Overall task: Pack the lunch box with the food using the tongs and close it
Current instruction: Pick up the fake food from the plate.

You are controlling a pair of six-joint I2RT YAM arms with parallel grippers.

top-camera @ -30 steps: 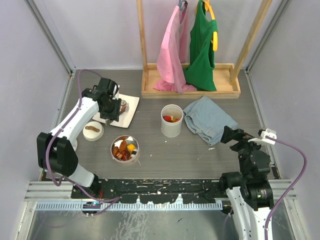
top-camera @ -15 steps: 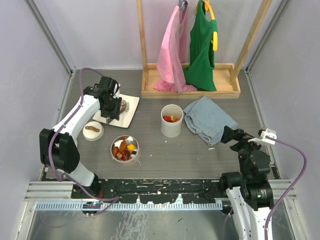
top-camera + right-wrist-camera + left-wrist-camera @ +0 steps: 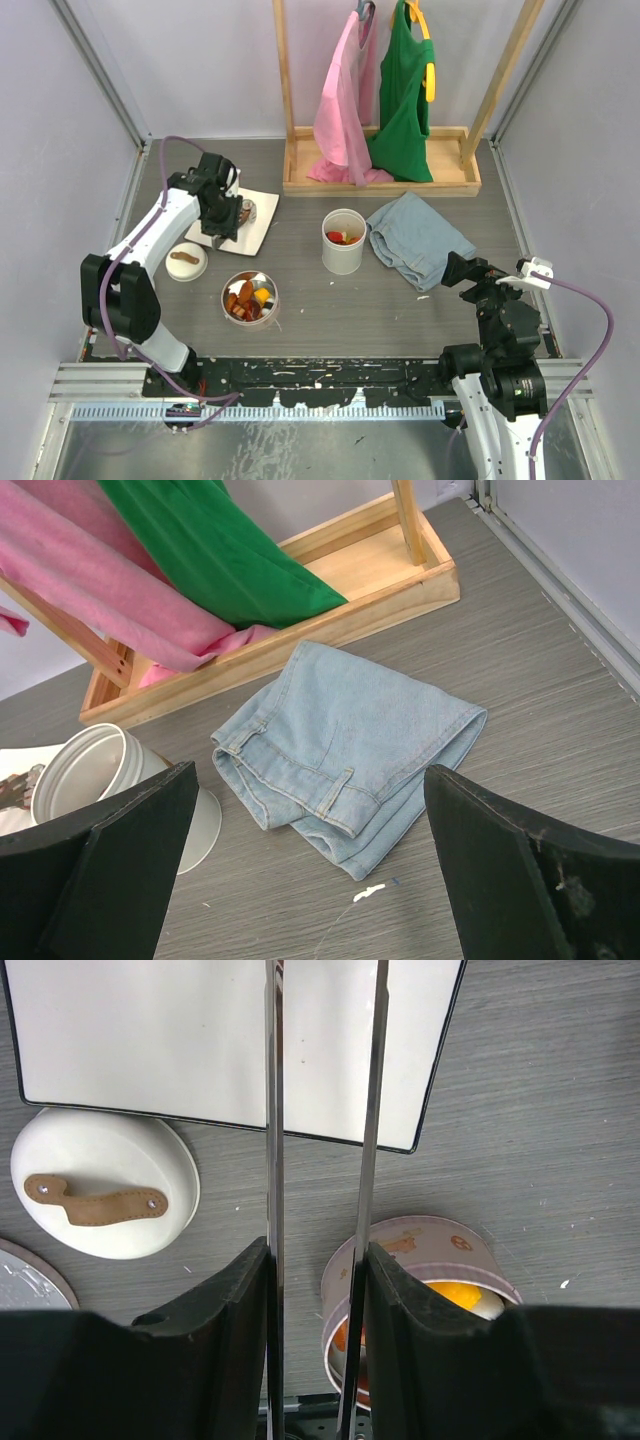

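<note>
Holding the tongs (image 3: 273, 1110), the left gripper (image 3: 318, 1260) was closed on them – in the left wrist view each black finger pressed on the outside of one thin metal arm, and the two arms ran forward with a narrow gap between them. The arms reached over the white square plate (image 3: 150, 1040), but their tips were cut off by the top edge of that view. In the top view one small dark piece (image 3: 247, 212) lay on the far right part of the plate, near the gripper. Just beside the near edge of the plate lay a round white lid (image 3: 110, 1160) with a brown strap (image 3: 95, 1203) on top. Near it stood a low round bowl (image 3: 420, 1250) with orange and brown food (image 3: 250, 298) inside. A tall white container (image 3: 343, 258) stood well apart to the right and held some red and yellow pieces (image 3: 345, 237). The right gripper (image 3: 310, 780) hung on the other side of the table with its fingers wide apart – it held nothing, and folded jeans (image 3: 380, 720) lay in front of it
</note>
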